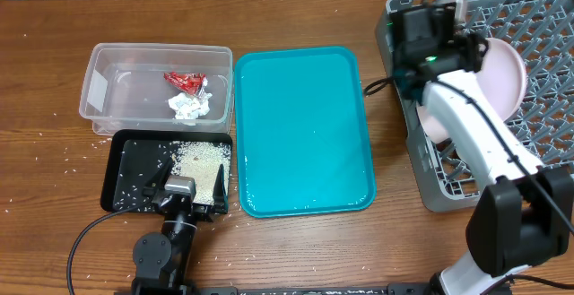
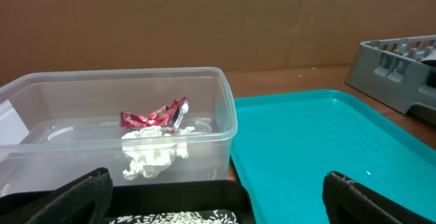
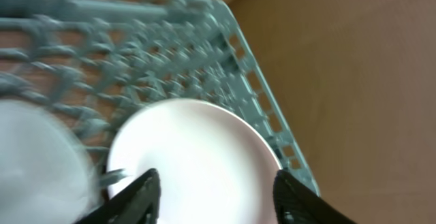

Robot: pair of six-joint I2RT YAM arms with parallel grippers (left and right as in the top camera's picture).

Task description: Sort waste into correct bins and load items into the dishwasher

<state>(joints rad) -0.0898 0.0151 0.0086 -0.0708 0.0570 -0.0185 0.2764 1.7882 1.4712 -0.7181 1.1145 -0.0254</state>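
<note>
Two pincers show, the left spread wide and the right about half open, both holding nothing. The left pincer (image 1: 188, 186) hangs over the near edge of the black tray (image 1: 121, 165). A heap of rice (image 1: 199, 156) lies on that tray's floor, and more rice is scattered on the surface (image 1: 45, 241) around it. Just behind the black tray stands the tub (image 1: 99, 98); inside it the wrapper (image 1: 184, 81) lies next to the tissue (image 1: 188, 107). The teal tray (image 1: 305, 134) lies beside both bins, to their right. The right pincer (image 3: 214, 183) is over the left part of the rack (image 1: 556, 35), its fingers apart above the plate (image 1: 504, 75) that rests in the rack. The wrist view is blurred, so I cannot tell whether the plate lies flat or leans. A second pale dish (image 1: 430, 120) sits next to it, partly hidden under the arm.
</note>
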